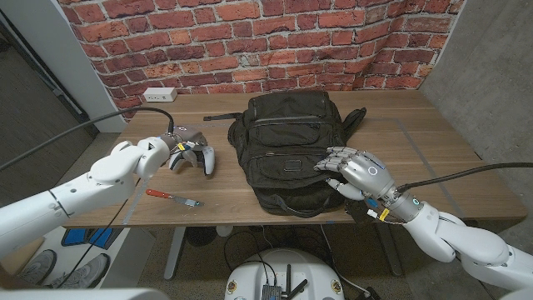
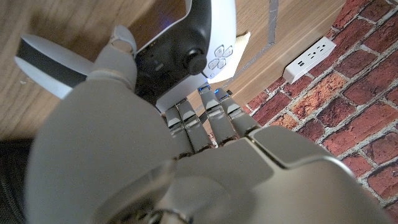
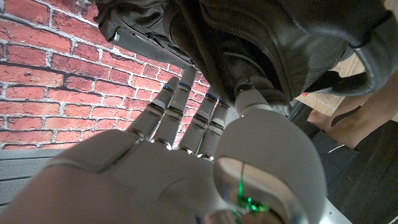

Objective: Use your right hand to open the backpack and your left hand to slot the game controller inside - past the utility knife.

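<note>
- Backpack of black fabric (image 1: pixel 293 150) is seen lying flat at the middle of the wooden table (image 1: pixel 433 158), its carry handle drooping over the near edge, one strap trailing off toward the brick wall.
- Zips on the backpack look closed in the head view; no open mouth can be made out.
- Right hand (image 1: pixel 354 171) is laid on the near right part of the backpack, fingers spread and fingertips (image 3: pixel 180 79) pressed against the black fabric in the right wrist view; nothing is clasped in it.
- White and black game controller (image 1: pixel 196 158) is found on the table just left of the backpack, near the table's far left part.
- Left hand (image 1: pixel 173 150) is set over the controller; in the left wrist view its fingers (image 2: pixel 214 115) are curled against the controller's edge and the thumb is planted on its black middle, so a grasp is made.
- Whether the controller is lifted off the wood cannot be told.
- Utility knife with an orange handle and grey blade end (image 1: pixel 173 197) is lying on the table nearer the front edge, apart from both the controller and the backpack.
- White power strip (image 1: pixel 159 94) is noted at the back left by the wall.
</note>
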Available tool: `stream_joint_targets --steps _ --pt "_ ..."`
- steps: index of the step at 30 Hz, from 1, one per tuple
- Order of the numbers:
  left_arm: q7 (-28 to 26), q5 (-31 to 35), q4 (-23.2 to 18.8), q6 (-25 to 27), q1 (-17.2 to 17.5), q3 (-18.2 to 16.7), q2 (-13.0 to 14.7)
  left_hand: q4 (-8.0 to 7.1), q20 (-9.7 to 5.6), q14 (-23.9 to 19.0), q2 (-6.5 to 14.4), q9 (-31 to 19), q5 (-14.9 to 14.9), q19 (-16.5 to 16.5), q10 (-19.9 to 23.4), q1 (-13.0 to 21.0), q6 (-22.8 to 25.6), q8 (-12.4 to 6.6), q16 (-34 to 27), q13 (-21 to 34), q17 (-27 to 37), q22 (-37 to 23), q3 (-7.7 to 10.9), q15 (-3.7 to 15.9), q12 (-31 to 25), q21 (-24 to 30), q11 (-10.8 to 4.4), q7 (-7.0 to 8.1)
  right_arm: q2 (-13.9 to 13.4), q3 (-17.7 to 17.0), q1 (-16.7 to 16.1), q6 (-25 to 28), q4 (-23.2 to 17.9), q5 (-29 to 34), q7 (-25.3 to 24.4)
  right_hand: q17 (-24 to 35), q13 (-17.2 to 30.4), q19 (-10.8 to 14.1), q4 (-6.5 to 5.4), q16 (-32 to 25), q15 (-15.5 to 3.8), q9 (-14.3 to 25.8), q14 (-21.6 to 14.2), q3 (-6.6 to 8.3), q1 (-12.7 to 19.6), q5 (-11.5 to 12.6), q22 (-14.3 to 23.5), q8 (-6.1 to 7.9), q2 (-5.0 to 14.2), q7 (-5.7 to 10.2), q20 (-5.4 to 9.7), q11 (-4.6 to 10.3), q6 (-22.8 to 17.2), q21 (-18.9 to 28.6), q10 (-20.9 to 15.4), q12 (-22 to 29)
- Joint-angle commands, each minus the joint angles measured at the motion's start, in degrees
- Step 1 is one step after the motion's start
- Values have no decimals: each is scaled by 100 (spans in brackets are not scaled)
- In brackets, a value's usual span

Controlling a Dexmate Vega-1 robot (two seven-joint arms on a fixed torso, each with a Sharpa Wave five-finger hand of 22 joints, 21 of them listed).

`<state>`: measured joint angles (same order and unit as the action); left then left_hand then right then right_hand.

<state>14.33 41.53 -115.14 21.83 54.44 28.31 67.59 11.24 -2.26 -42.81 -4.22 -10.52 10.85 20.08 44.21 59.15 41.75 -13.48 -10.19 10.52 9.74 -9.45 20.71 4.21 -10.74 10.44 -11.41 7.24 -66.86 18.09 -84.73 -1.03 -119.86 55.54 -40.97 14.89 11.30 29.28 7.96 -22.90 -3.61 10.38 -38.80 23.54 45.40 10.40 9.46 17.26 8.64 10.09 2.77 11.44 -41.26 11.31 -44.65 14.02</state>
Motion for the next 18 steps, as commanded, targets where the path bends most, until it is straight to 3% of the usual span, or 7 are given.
stream_joint_targets --steps 1,18 --pt "-34 -26 -80 115 71 16 30 -178 -928 -74 708 -25 18 -14 105 -156 603 0 -22 33 23 -20 239 933 -28 30 -60 177 -183 -141 -23 -133 -76 -259 153 13 29 86 -76 -28 -976 13 -186 48 -52 6 36 46 136 13 860 -8 -159 30 -145 17" --pt "-165 -114 -269 225 253 -68 124 -171 -928 -76 711 -27 18 -12 123 -173 619 18 -20 34 22 -20 263 936 -31 31 -60 176 -162 -532 -125 -432 -177 -870 467 109 57 413 -142 -60 -988 20 -725 298 -233 -16 110 56 233 -8 879 -15 -710 183 -644 -4"
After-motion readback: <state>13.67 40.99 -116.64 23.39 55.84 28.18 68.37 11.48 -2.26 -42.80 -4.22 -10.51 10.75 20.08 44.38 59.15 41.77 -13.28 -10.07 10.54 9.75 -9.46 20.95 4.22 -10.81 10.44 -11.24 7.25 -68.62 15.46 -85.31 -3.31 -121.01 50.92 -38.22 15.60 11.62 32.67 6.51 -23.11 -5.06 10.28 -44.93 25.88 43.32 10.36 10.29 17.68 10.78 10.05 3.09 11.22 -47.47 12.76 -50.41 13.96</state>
